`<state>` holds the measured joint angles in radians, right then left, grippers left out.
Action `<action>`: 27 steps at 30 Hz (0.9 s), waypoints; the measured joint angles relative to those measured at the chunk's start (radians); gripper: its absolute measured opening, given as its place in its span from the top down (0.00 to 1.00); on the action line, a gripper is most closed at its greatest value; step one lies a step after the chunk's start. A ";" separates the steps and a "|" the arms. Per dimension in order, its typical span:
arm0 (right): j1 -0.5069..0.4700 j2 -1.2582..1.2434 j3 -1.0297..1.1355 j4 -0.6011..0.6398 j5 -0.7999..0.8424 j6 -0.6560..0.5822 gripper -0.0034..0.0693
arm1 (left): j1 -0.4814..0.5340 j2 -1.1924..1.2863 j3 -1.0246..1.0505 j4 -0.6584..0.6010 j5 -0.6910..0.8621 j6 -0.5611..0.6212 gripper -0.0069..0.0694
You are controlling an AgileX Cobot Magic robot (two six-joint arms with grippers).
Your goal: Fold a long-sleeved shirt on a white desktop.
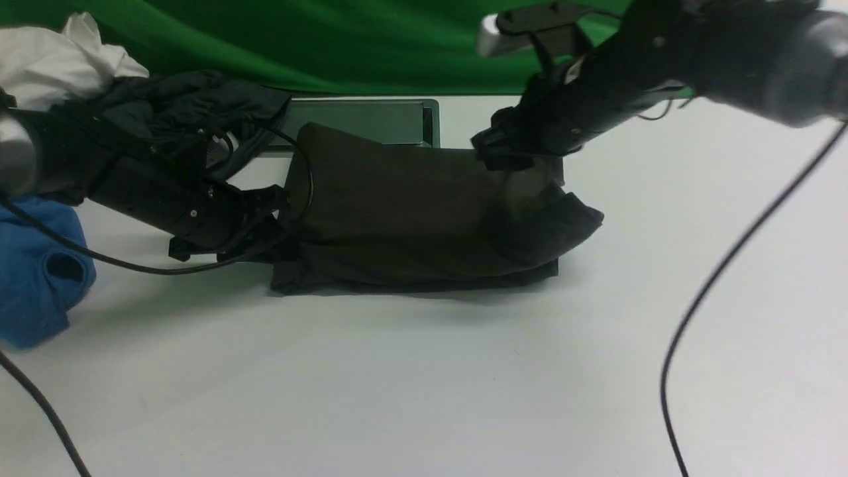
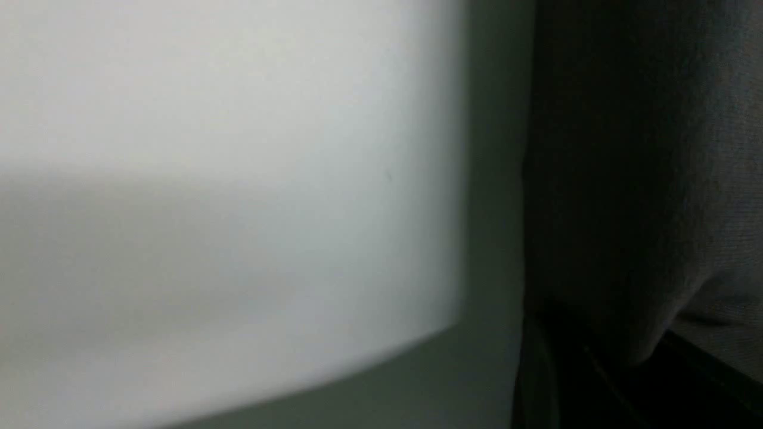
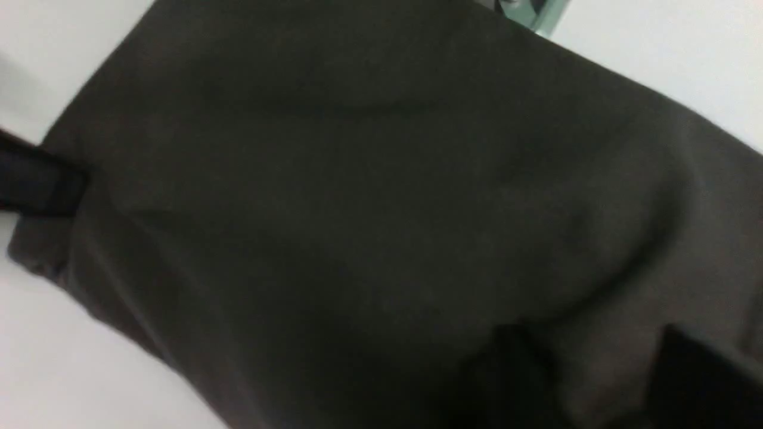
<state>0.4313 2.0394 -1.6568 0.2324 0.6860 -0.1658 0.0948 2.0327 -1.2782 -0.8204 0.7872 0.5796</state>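
Note:
The long-sleeved shirt [image 1: 397, 212], dark olive-brown, lies folded into a wide block on the white desktop [image 1: 424, 384], its far edge over the cable hatch [image 1: 371, 119]. My right gripper [image 1: 513, 162] hangs above the shirt's right end, closing on a lifted flap of thin fabric. In the right wrist view the shirt [image 3: 357, 208] fills the picture and cloth bunches between the dark fingers [image 3: 506, 375]. My left gripper [image 1: 281, 222] sits low at the shirt's left edge, shut on it. In the left wrist view the cloth [image 2: 685, 179] drapes over one dark finger [image 2: 703, 381].
A bright blue shirt [image 1: 33, 278] lies at the left edge of the desktop. A blackish garment [image 1: 179, 99] and a white cloth [image 1: 53, 63] are piled at the back left. A black cable [image 1: 715, 278] hangs across the right side. A green backdrop [image 1: 298, 40] closes the rear.

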 joint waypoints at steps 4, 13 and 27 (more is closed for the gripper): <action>-0.004 0.075 0.008 0.001 0.118 0.003 0.90 | 0.000 -0.001 0.000 0.003 -0.001 0.000 0.81; -0.107 0.040 0.146 0.027 0.119 0.070 0.93 | -0.004 -0.001 0.001 0.022 0.024 0.003 0.81; -0.171 -0.209 0.159 -0.024 0.021 -0.003 0.53 | -0.002 -0.030 0.003 0.096 0.019 -0.002 0.69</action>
<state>0.2602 1.8304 -1.4975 0.2087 0.7071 -0.1692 0.0927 2.0031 -1.2750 -0.7245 0.8061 0.5773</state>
